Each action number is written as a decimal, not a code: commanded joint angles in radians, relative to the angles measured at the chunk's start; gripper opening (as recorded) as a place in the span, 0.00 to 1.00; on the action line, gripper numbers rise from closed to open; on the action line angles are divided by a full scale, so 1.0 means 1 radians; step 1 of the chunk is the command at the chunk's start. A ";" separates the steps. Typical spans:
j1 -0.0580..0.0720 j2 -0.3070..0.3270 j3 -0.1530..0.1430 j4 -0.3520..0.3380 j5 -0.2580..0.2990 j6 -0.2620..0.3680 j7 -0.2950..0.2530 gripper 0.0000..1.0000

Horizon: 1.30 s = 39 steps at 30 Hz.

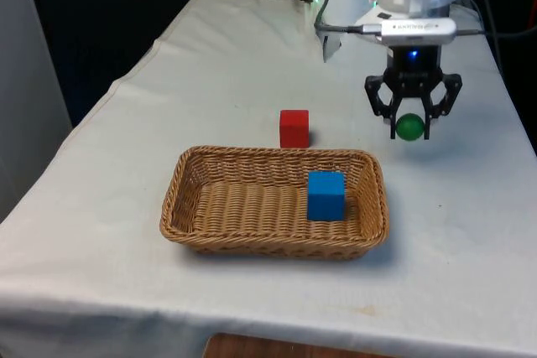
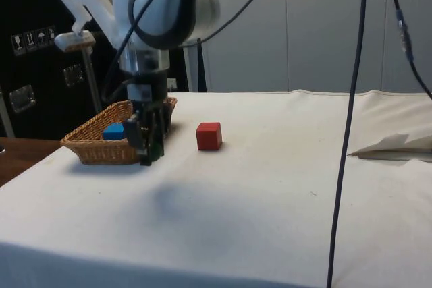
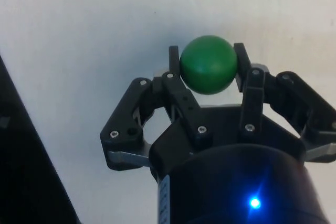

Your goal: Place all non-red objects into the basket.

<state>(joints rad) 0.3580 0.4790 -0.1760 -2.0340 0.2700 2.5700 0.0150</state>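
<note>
Table: 1 basket, 1 blue cube, 1 red cube, 1 green ball.

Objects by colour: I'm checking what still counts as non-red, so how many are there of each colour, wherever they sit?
Red: 1, the red cube on the cloth.
Blue: 1, the blue cube inside the basket.
Green: 1, the green ball held in the hand.
Total: 3 objects, 2 of them non-red.
</note>
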 commanded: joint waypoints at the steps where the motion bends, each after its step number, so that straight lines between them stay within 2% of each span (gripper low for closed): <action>1: 0.000 -0.015 -0.009 -0.002 -0.008 -0.015 0.000 0.00; 7: -0.002 -0.052 -0.035 0.004 -0.013 -0.055 -0.016 0.00; 8: -0.001 -0.049 -0.032 0.002 -0.005 -0.044 -0.018 0.00; 15: -0.008 -0.078 -0.070 0.029 -0.011 -0.101 -0.046 0.00; 16: -0.004 -0.074 -0.065 0.022 -0.005 -0.083 -0.043 0.00; 24: -0.018 -0.078 -0.105 0.085 -0.006 -0.160 -0.079 0.00; 25: -0.013 -0.078 -0.105 0.076 -0.005 -0.144 -0.075 0.00; 26: -0.020 -0.077 -0.110 0.092 -0.005 -0.168 -0.084 0.00; 32: -0.032 -0.062 -0.136 0.146 0.002 -0.210 -0.114 0.00; 33: -0.023 -0.067 -0.140 0.135 -0.004 -0.195 -0.105 0.00; 34: -0.034 -0.060 -0.140 0.155 0.004 -0.215 -0.119 0.00; 39: -0.045 -0.038 -0.162 0.206 0.008 -0.246 -0.143 0.00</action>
<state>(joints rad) 0.3210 0.4380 -0.3430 -1.8350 0.2710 2.3350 -0.1200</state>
